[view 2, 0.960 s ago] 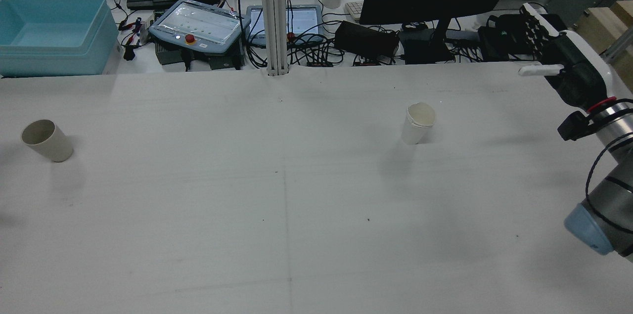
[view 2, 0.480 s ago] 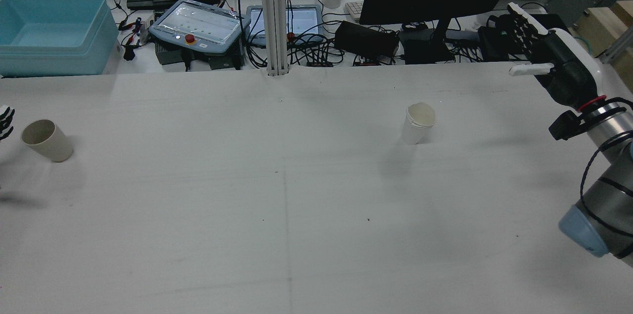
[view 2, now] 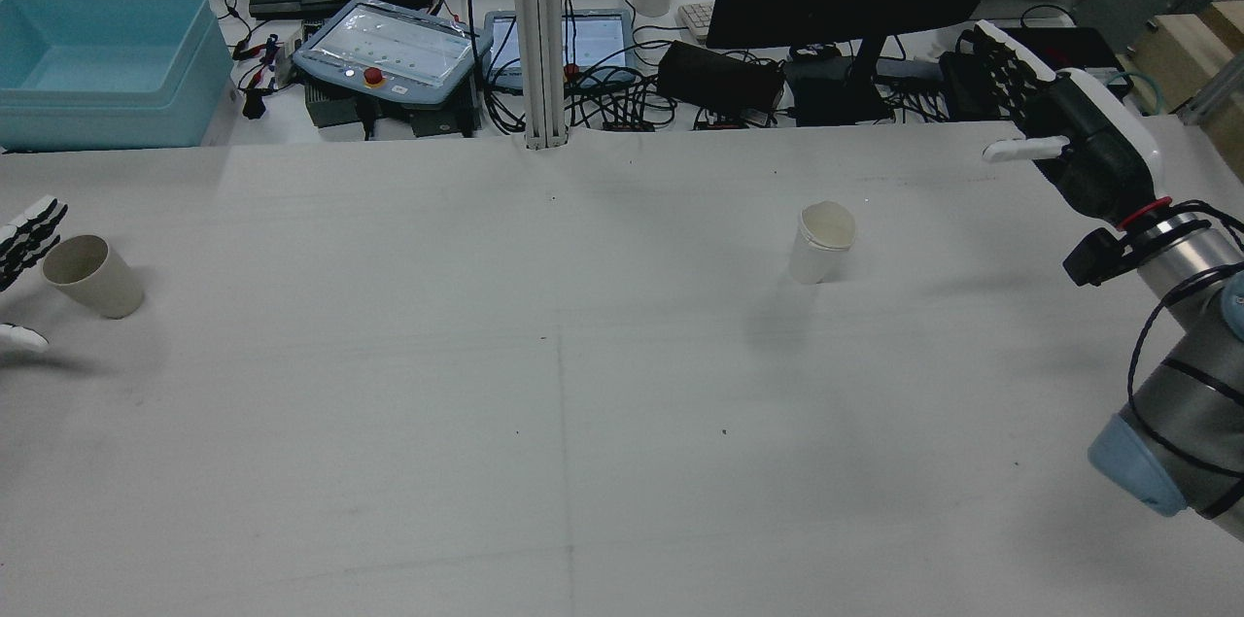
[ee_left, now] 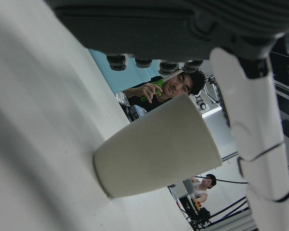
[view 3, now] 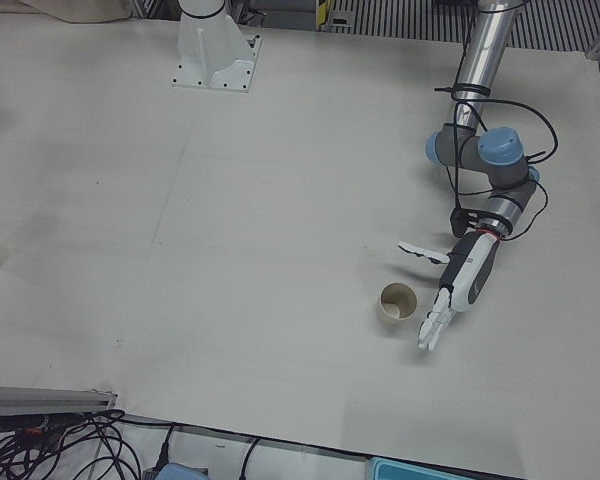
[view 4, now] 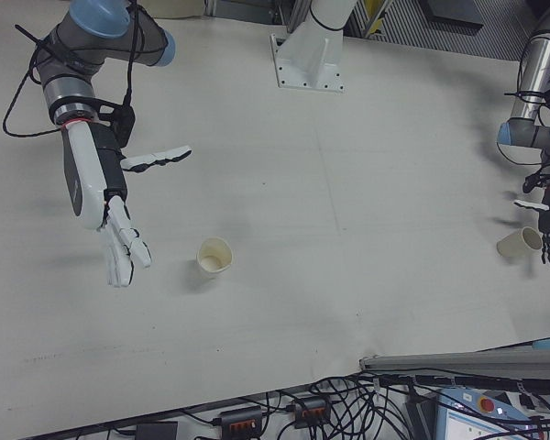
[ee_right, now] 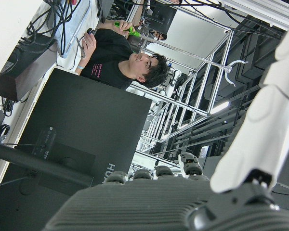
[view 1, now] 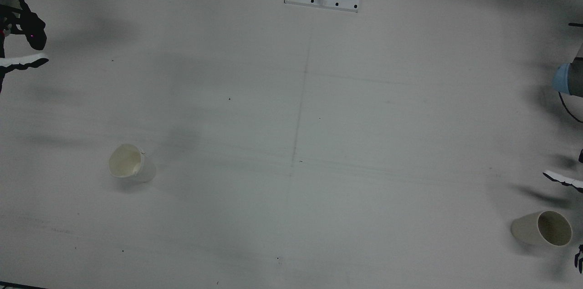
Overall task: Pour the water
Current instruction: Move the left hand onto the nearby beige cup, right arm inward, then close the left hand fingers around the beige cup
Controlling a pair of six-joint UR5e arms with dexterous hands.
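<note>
1. Nothing has been poured and neither cup is in a grasp, so I judge the task to be at its very start, in the approach.
2. I take the white cup (view 2: pixel 822 242) as my landmark. It stands upright on the tabletop (view 2: pixel 583 423), on the right arm's half, with nothing touching it.
3. The beige cup (view 3: pixel 397 304) stands well apart from the white cup, on the opposite half, well in from the outer edge of the tabletop on the left arm's side. It is upright too.
4. My left robot hand (view 3: pixel 460 280) is just beside the beige cup, on the side away from the white cup. Its fingers are spread wide and it holds nothing. The left hand view shows the cup (ee_left: pixel 156 149) close before the palm, but I cannot see any contact.
5. My right robot hand (view 4: pixel 105 197) hangs above the tabletop, near the white cup but clear of it, toward the tabletop's outer edge. It is open as well, fingers fanned out, empty.
6. I cannot tell from these views whether either cup holds water.
7. What is left, as I judge it, is nearly everything: close the left robot hand around the beige cup, lift it, carry it across to the white cup, tilt and pour.
</note>
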